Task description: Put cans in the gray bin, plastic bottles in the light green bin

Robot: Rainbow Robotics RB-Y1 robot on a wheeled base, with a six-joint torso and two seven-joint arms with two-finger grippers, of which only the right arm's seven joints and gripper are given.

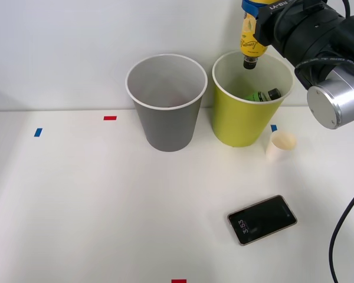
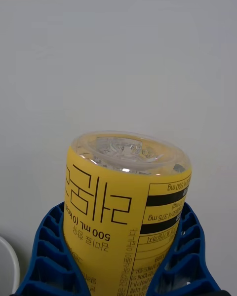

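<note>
Nearest the front cam: black smartphone (image 1: 262, 220) lying flat on the white table (image 1: 76, 206), screen lit, tilted a bit, front-right of the bins. Red tape mark (image 1: 178, 281) at the near table edge.

Containers: gray bin (image 1: 166, 101) stands upright at centre, pale inside, contents can't be made out. Just beside it, on its right, the light green bin (image 1: 248, 100), upright, rims close but apart. Inside the light green bin a green bottle (image 1: 264, 95) w/ black cap lies against the far-right wall.

Around: white paper cup (image 1: 279, 145) upright just right of the light green bin's base, near a blue tape mark (image 1: 274, 127). Another red tape mark (image 1: 110, 118) and a blue one (image 1: 38, 132) sit well left of the gray bin. Nothing lies between the bins and the phone.

Arm: right arm (image 1: 324, 47) comes in from upper right, black w/ a silver joint cap, above and behind the light green bin. Right hand (image 1: 252, 12) is clamped on the yellow-label bottle (image 1: 249, 38), which hangs cap-down, black cap just over the light green bin's open mouth, at about rim height. In the wrist view the blue ribbed fingers (image 2: 47, 256) press both sides of the yellow-label bottle (image 2: 126, 212), its clear base facing the cam, label text inverted.
</note>
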